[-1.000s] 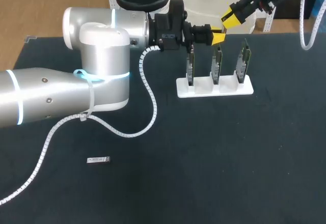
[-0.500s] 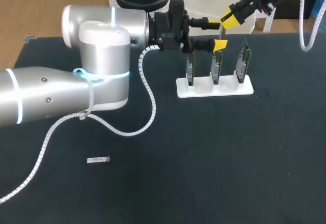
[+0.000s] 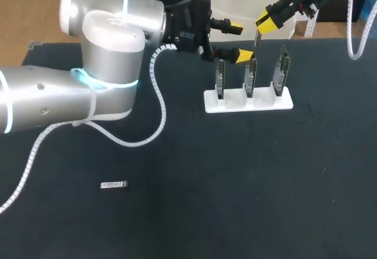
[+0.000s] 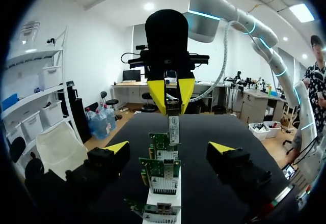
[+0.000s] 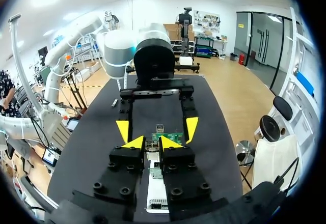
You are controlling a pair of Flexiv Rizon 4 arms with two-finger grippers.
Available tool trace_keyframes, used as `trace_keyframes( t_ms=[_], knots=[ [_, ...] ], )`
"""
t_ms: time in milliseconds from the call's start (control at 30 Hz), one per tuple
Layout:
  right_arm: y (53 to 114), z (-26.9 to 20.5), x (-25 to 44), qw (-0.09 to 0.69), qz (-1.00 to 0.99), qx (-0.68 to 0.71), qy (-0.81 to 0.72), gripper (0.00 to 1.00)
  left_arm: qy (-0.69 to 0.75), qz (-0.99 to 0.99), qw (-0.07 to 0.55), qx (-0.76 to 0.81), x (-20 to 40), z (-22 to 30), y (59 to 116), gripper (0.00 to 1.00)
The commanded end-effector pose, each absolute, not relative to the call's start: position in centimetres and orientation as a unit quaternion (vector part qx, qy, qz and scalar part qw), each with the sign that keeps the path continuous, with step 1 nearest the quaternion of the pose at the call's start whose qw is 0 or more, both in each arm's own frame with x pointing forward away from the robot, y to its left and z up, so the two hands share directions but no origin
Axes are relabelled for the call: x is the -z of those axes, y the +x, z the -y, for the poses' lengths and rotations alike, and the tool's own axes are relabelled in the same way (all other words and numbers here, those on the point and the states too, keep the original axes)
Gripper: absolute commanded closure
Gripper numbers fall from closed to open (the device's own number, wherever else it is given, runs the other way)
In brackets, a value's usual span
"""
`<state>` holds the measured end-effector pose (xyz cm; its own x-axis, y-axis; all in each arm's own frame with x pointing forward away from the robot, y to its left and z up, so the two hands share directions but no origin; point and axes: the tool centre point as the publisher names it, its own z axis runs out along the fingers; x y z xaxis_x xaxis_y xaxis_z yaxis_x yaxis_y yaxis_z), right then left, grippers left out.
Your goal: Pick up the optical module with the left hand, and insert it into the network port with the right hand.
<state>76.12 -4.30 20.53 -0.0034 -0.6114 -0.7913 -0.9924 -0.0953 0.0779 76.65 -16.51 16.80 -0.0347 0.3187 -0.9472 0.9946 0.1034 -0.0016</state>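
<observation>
Metal, slim and rigid: we judge the module (image 4: 174,127) light, smooth-sided and easily skewed, so it is best gripped across its flat faces near the rear end. It hangs clamped in our right gripper (image 4: 172,96), just above the cards (image 3: 251,73) on the white stand (image 3: 247,102). Our left gripper (image 4: 169,150) is spread wide near the cards, holding nothing. A second module (image 3: 113,185) lies on the table (image 3: 235,200).

Bright, even overhead light, soft shadows
</observation>
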Motion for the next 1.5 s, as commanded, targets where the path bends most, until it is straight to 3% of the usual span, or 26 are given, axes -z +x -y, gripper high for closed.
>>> trace_keyframes(
  t_ms=[33,700,1500],
  knots=[
    [75.9,4.3,-20.4,0.275,-0.616,-0.349,-0.651,1.0,0.561,-0.617,0.409,0.37,-17.4,16.1,77.4,0.0],
    [76.2,4.5,-20.3,0.276,-0.619,-0.348,-0.648,1.0,0.606,-0.643,0.354,0.306,-15.7,15.8,76.9,0.0],
    [76.1,4.6,-20.1,0.278,-0.62,-0.347,-0.646,1.0,0.63,-0.644,0.336,0.275,-14.7,16.2,75.6,0.0]
  ],
)
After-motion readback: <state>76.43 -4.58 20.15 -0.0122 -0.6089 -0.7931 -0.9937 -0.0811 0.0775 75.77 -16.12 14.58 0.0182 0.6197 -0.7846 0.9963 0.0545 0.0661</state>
